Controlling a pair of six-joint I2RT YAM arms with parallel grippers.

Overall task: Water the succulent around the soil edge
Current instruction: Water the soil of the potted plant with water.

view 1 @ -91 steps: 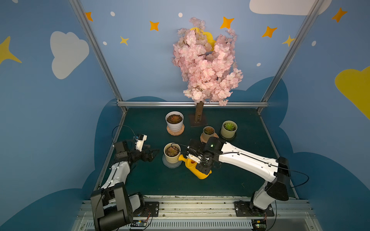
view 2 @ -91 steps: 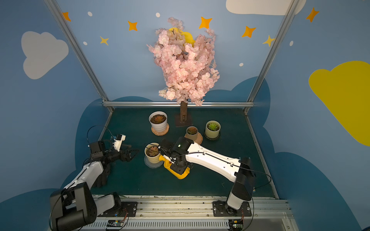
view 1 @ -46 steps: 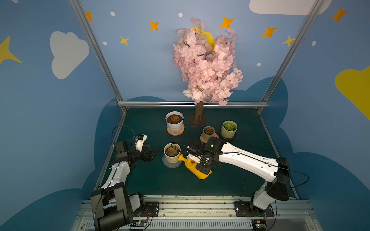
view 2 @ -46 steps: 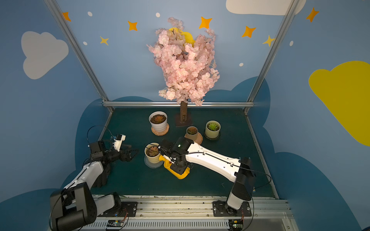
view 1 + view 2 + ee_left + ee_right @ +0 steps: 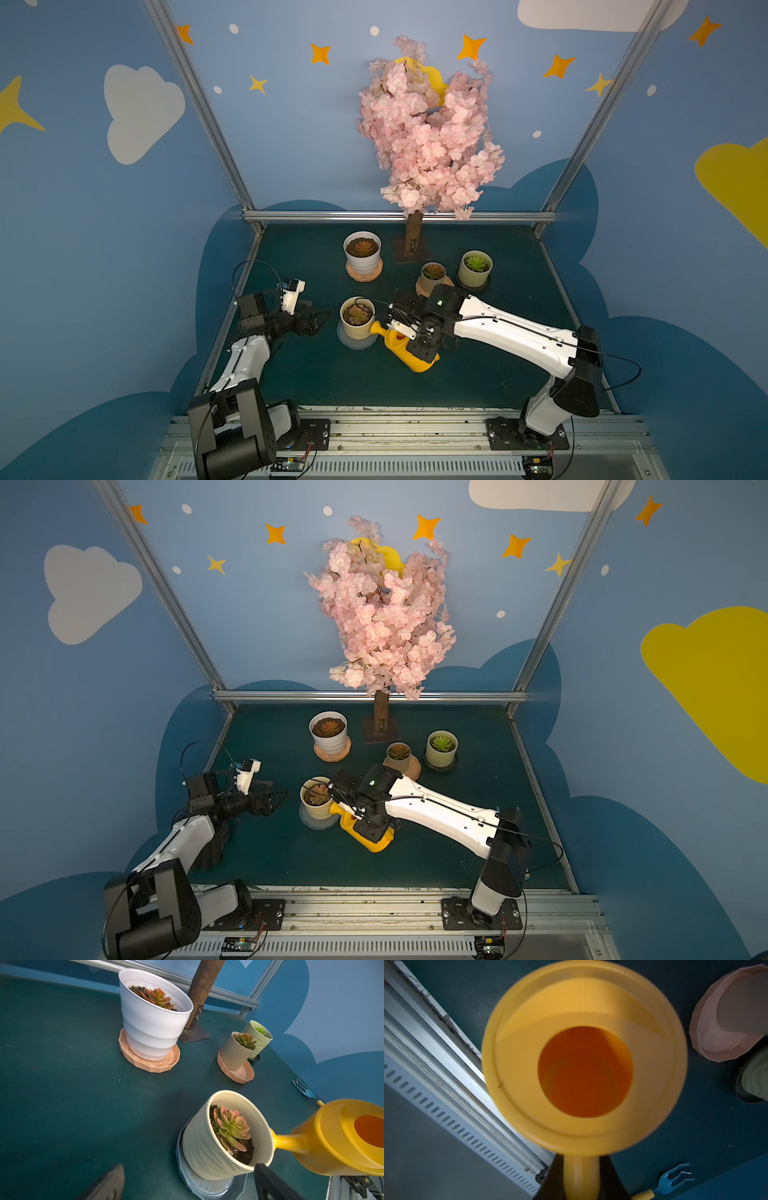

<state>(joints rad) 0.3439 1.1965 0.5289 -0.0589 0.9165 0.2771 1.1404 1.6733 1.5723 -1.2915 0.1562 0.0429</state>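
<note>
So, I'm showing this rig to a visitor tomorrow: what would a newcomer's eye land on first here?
Probably the pink blossom tree, standing tall at the back middle of the green table. Next comes the yellow watering can near the front. It is gripped by the right tool and tipped, with its spout at the rim of the cream pot, which holds a pink-green succulent.

L arm point(image 5: 245, 361), R arm point(image 5: 515, 334): white shells, blk joints, thin blk cables; green LED point(image 5: 439, 302) on R wrist.

Four potted succulents point(image 5: 361, 248) point(image 5: 357, 313) point(image 5: 433, 272) point(image 5: 476, 263), one watering can point(image 5: 401, 352), one tree point(image 5: 428, 133).
</note>
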